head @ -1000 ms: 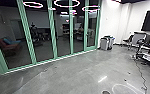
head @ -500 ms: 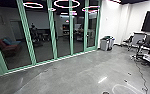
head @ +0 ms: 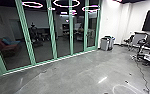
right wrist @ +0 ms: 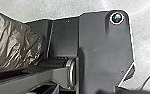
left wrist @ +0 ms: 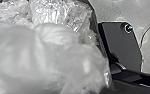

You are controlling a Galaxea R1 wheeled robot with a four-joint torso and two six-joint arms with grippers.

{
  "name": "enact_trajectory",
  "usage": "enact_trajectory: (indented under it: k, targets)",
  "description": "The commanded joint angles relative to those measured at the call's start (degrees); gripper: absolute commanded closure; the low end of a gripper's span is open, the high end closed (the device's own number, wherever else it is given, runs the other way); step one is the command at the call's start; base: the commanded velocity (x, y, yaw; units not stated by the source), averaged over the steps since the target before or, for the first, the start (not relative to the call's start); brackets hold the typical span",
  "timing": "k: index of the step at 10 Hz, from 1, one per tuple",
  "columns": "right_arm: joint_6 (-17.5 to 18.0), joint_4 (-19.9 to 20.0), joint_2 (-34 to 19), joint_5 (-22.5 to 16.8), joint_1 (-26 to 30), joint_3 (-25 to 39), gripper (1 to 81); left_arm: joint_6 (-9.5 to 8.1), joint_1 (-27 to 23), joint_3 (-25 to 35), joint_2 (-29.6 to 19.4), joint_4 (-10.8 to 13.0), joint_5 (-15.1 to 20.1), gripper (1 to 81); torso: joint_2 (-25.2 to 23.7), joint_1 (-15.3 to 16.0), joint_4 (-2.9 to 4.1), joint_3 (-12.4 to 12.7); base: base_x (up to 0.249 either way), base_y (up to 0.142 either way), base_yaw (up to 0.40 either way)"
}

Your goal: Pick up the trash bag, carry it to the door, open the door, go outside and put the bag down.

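Trash bag (left wrist: pixel 48 60): pale crumpled plastic, close by the base (left wrist: pixel 123 47); the brownish plastic (right wrist: pixel 14 42) beside the base is probably part of it.
Pincers: I cannot tell whether the left or right one is clenched on the bag or released.
Slip risk: if only thin film is pinched, the load could stretch, tear or slide out.
Snag risk: a bulge hanging against the base's edge could rub through or catch when the robot turns.
Cable (head: pixel 141 75): on the floor, ahead and to the right of the base; swinging wide that way could drag it or foul a wheel.
Bins (head: pixel 104 43): farther ahead, a little right of the base; passing too tight could bump them with the bag.
Glass wall (head: pixel 53 37): ahead and to the left of the base, green-framed; mirrored furniture could hide which panel opens, causing a knock against the glass.
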Motion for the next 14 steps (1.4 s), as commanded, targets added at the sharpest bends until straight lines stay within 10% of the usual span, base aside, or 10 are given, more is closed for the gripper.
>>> enact_trajectory:
  k: [1,14]
  targets:
    - [-0.4,0.2,0.2,-3.1,3.1,0.2,1.0,0.21,-3.6,0.1,-0.2,0.4,2.6,81.1,0.0,0.0,0.00,0.0,0.093,0.000,0.000]
    - [-0.4,0.3,0.2,-2.9,3.1,0.2,1.0,0.21,-3.6,0.1,-0.1,0.4,2.7,81.1,0.0,0.0,0.00,0.0,0.128,0.000,0.000]
